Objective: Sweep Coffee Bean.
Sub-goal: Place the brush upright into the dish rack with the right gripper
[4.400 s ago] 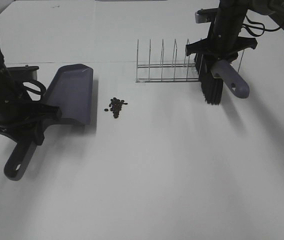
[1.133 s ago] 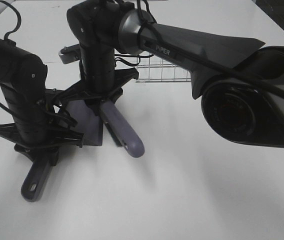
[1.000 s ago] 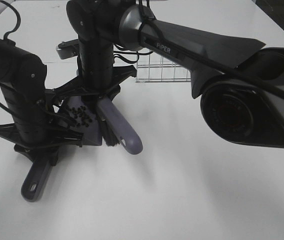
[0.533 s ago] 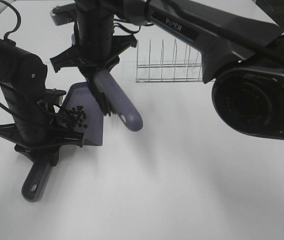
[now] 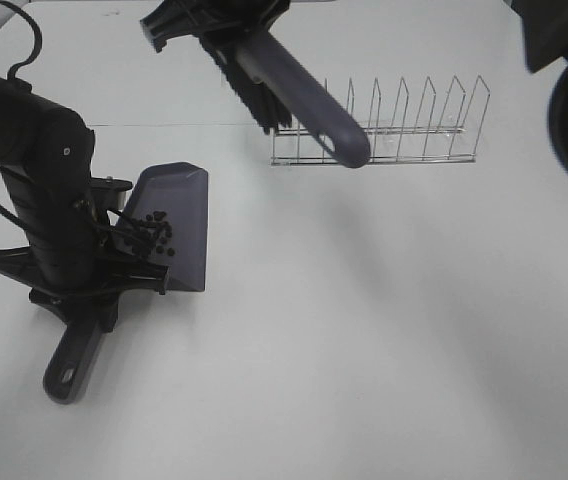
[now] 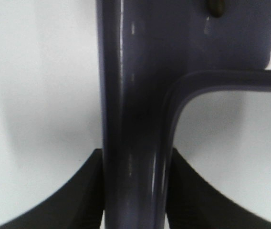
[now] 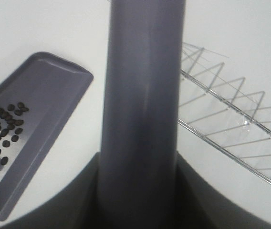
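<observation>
From my seat the sweeping itself looks done. The coffee beans lie as a loose cluster inside the dustpan, toward its back wall and well away from the open lip. The right wrist view shows the same thing, with the beans scattered on the pan floor. I see no stray beans on the table beside the lip, though the left arm hides some of the surface, so I cannot vouch for that part.

The left gripper is clamped on the dustpan's handle, which runs straight between its dark fingers. The pan rests flat on the table. The right gripper is pinched on the handle of the brush. The brush hangs high above the table, near the wire rack and well apart from the pan, with its bristles off the surface.

What I judge is left is the tidy-up: setting the brush down and keeping the pan level so the beans do not roll out over the lip.
</observation>
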